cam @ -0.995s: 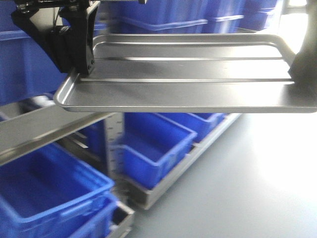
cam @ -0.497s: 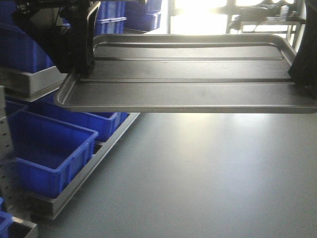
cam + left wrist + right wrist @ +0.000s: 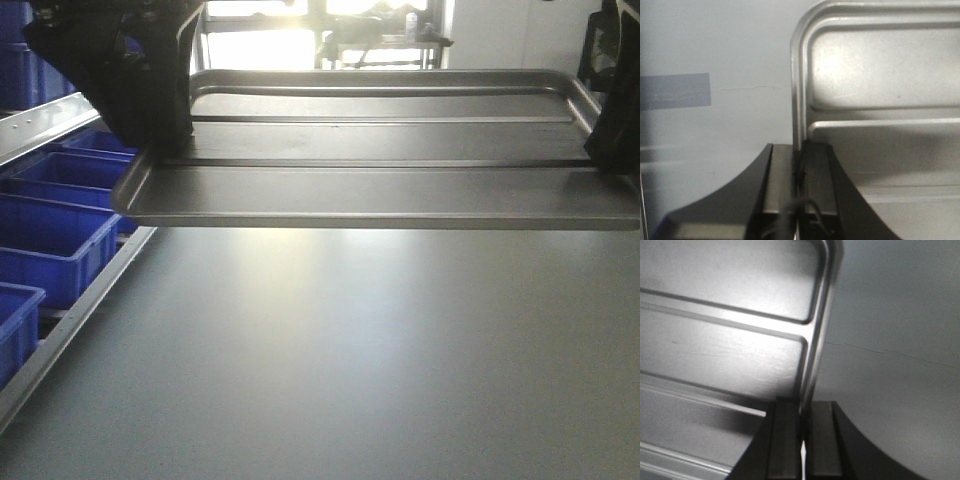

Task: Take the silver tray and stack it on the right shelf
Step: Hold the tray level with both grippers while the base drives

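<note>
Since the left end effector (image 3: 165, 135) and right end effector (image 3: 608, 140) each clamp only the thin rim of the tray (image 3: 380, 140), held level in mid-air over the floor (image 3: 350, 350), it could twist or slip free if the two sides move unevenly.

readable text: none in any view
silver tray (image 3: 380, 140): bare metal, no stamp, brand or number legible
blue crates (image 3: 50, 250): plain walls, no label or number legible
grey-blue floor patch (image 3: 675, 91): plain, no writing
background by the window (image 3: 380, 40): overexposed and blurred, nothing legible
</note>
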`<state>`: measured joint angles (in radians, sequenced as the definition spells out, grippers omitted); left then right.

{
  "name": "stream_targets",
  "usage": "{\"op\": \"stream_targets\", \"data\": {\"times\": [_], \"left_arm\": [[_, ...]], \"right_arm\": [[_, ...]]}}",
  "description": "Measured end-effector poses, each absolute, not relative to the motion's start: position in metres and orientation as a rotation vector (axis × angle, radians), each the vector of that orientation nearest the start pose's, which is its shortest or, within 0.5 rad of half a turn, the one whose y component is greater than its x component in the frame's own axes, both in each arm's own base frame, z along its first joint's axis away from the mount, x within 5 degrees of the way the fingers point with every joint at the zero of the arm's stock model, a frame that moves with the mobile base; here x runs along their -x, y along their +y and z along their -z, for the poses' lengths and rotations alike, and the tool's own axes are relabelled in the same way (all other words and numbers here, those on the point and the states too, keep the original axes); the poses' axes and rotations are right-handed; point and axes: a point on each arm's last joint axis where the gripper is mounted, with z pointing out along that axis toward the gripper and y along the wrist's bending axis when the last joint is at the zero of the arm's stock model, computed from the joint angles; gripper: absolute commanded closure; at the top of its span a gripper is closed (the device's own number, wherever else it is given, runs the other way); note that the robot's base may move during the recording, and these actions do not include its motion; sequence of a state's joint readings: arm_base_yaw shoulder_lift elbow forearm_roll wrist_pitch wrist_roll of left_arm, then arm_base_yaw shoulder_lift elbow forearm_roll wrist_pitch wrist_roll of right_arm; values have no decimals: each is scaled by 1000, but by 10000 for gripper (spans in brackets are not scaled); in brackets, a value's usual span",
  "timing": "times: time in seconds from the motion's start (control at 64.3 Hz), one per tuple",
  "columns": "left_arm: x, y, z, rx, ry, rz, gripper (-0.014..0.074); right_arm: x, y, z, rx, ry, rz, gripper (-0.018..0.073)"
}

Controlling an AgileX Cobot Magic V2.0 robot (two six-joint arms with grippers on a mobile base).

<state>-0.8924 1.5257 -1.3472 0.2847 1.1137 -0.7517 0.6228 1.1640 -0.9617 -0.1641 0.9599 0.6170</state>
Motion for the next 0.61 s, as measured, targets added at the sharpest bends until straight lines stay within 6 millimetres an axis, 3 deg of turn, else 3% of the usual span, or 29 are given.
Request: {"op": "stream_targets", "data": {"times": [0.606], "left_arm": [[-213,-227,-324,-295,2675,106,697]], "right_arm": [[-185,118,-312,87,2639,-218,503]]}}
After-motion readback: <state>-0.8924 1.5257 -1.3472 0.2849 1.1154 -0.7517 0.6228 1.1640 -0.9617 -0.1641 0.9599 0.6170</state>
